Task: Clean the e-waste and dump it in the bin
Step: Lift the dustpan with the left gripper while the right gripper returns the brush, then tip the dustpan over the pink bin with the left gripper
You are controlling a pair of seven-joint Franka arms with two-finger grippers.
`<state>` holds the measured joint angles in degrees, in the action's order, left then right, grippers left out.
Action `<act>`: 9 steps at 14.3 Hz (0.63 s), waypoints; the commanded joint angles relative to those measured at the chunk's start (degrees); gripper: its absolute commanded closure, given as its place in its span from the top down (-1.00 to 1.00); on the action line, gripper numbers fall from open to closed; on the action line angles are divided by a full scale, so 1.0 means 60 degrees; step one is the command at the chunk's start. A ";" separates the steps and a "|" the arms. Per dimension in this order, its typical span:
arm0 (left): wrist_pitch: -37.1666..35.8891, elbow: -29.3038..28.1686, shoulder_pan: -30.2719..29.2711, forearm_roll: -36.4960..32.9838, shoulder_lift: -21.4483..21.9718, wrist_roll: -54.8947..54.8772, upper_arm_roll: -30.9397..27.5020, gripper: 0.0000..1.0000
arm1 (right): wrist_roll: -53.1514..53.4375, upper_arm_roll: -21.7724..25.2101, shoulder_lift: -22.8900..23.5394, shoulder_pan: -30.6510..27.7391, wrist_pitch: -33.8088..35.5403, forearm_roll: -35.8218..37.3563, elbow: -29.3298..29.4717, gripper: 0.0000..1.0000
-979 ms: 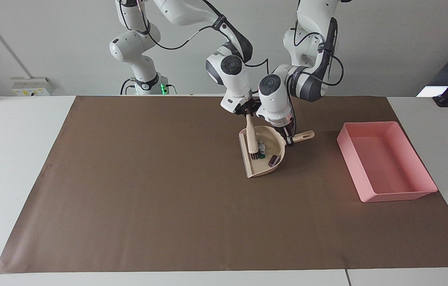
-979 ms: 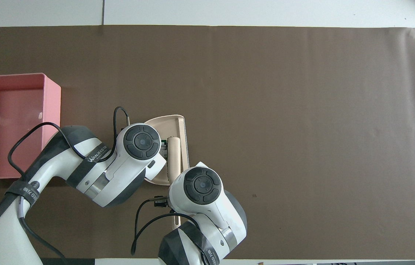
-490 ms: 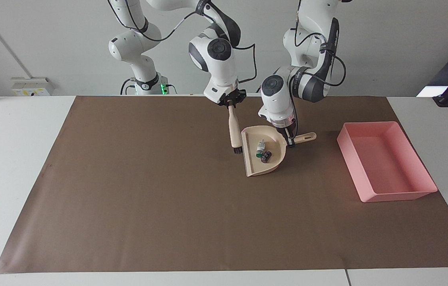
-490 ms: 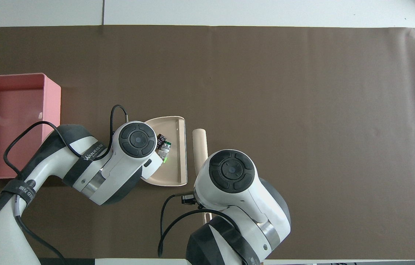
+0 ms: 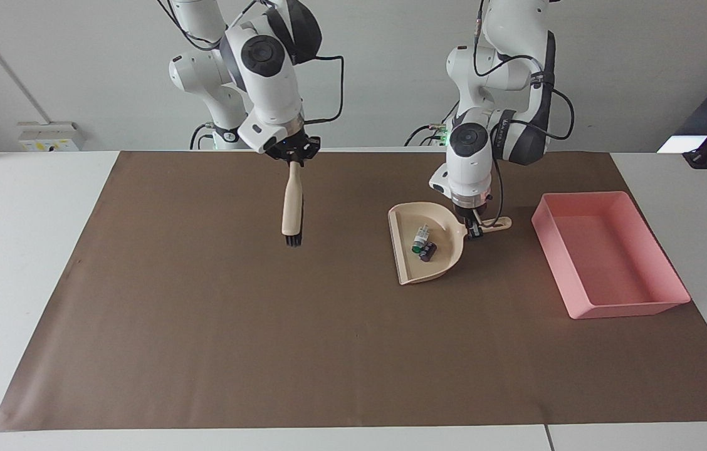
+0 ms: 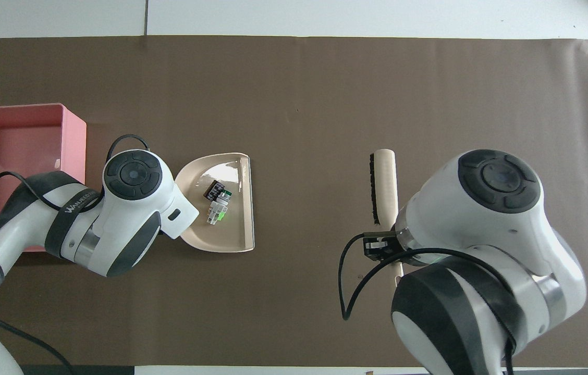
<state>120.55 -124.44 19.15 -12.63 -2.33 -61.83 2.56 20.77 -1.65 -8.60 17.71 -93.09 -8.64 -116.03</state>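
Observation:
The e-waste (image 5: 423, 242) (image 6: 216, 200), a white piece with green marks and a dark cylinder, lies inside the beige dustpan (image 5: 417, 269) (image 6: 221, 235). My left gripper (image 5: 472, 229) is shut on the dustpan's handle, which points toward the pink bin (image 5: 610, 258) (image 6: 73, 141). Whether the pan rests on the mat or hangs just above it does not show. My right gripper (image 5: 293, 160) is shut on the handle of a beige brush (image 5: 291, 203) (image 6: 384, 187). The brush hangs bristles down over bare mat toward the right arm's end. In the overhead view the wrists cover both grippers.
A brown mat (image 5: 266, 326) covers most of the white table (image 5: 21, 250). The bin stands at the left arm's end of the mat, a short gap from the dustpan's handle.
My right gripper lifted the brush out of the dustpan and carried it toward the right arm's end. My left gripper shifted the dustpan, with the e-waste in it, a little toward the bin.

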 commanded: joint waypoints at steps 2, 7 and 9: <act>0.0021 -0.0164 -0.1109 0.1194 0.1045 -0.1761 0.0013 -1.00 | -0.1830 -0.0165 -0.0164 -0.1834 0.0061 0.1012 -0.0478 -1.00; -0.0988 0.0756 -0.2792 0.2089 0.1267 -0.3987 -0.0075 -1.00 | -0.4147 -0.0165 0.0055 -0.4149 -0.2102 0.1923 -0.1708 -1.00; -0.1355 0.1196 -0.3553 0.2294 0.1208 -0.4953 -0.0090 -1.00 | -0.4340 -0.0165 0.0231 -0.4678 -0.3142 0.1937 -0.2177 -1.00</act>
<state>115.89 -120.69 1.69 -1.36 4.89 -85.64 1.82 -3.45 -1.59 -7.30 -7.30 -106.66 1.95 -125.91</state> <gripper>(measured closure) 0.665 0.740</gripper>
